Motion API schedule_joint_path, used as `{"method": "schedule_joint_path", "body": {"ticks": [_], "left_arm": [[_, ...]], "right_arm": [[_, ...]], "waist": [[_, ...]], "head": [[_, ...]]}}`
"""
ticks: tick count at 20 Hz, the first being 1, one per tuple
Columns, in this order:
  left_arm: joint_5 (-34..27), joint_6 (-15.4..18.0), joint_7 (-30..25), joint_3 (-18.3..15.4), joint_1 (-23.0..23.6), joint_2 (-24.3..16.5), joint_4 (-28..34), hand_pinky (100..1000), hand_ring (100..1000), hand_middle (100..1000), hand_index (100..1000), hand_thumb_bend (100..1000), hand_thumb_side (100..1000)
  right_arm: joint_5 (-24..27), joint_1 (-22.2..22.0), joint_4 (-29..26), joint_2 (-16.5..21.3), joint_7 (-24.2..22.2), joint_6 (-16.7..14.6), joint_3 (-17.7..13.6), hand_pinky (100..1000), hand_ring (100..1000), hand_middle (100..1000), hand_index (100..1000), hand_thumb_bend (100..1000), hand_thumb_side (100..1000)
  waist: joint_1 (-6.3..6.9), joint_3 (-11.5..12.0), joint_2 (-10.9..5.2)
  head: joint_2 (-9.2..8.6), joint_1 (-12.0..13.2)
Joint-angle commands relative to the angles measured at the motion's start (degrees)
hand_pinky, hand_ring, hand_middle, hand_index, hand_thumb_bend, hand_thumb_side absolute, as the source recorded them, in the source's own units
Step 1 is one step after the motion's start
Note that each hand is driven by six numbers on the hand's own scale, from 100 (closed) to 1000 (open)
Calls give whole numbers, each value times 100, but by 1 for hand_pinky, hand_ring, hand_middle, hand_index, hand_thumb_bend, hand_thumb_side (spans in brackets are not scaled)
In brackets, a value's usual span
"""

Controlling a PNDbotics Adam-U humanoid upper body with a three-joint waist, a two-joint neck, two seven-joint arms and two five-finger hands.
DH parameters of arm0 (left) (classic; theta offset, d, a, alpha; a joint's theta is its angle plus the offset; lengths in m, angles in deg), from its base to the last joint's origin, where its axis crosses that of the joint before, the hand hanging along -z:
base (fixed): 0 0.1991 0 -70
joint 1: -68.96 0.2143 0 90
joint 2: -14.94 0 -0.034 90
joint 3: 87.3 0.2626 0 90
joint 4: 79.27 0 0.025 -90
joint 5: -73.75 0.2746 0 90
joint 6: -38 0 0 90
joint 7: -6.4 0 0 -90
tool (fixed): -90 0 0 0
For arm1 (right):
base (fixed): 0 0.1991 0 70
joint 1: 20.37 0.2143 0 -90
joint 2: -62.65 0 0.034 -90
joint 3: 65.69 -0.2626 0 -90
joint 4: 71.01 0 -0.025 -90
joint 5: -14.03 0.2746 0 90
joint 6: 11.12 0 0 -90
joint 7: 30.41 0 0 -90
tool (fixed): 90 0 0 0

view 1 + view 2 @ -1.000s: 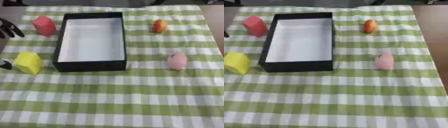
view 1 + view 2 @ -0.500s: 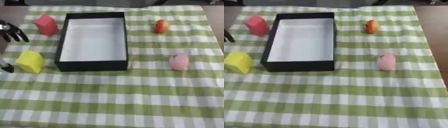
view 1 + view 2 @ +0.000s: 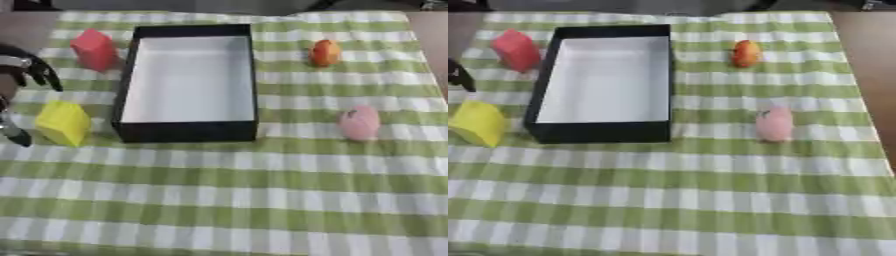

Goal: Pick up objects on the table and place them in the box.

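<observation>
Left hand at far-left edge, fingers spread wide around the yellow block without touching it, holding nothing. Red block far left, beside the box, which is black-walled, white inside, nothing in it. Orange object far right. Pink object right of the box, nearer. All on the green checked cloth.

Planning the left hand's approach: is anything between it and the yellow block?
No. In the left eye view the left hand brackets the yellow block, with only checked cloth between.
</observation>
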Motion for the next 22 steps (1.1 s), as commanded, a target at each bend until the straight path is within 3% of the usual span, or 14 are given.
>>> {"method": "schedule_joint_path", "body": {"ticks": [1,8,17,22], "left_arm": [[284,172,-11,20,-148,-140,-45,868,926,893,829,695,100],[811,380,160,28,-268,40,-225,860,918,896,836,699,100],[498,362,509,21,-365,160,-303,845,895,881,839,713,100],[176,295,260,168,-423,246,-449,839,886,880,842,742,100]], "right_arm": [[-29,76,-28,129,-21,-6,-29,756,692,752,893,100,726],[-33,46,-14,121,-14,-3,-37,755,690,752,892,100,731],[-35,26,4,111,-14,1,-39,755,690,751,892,100,736],[-33,36,4,98,-10,0,-41,755,690,750,890,100,737]], "waist": [[-30,-14,-32],[-36,-12,-19],[-34,-9,-10],[-38,-35,8]], "head": [[-10,47],[-10,104],[-10,122],[-10,60]]}}
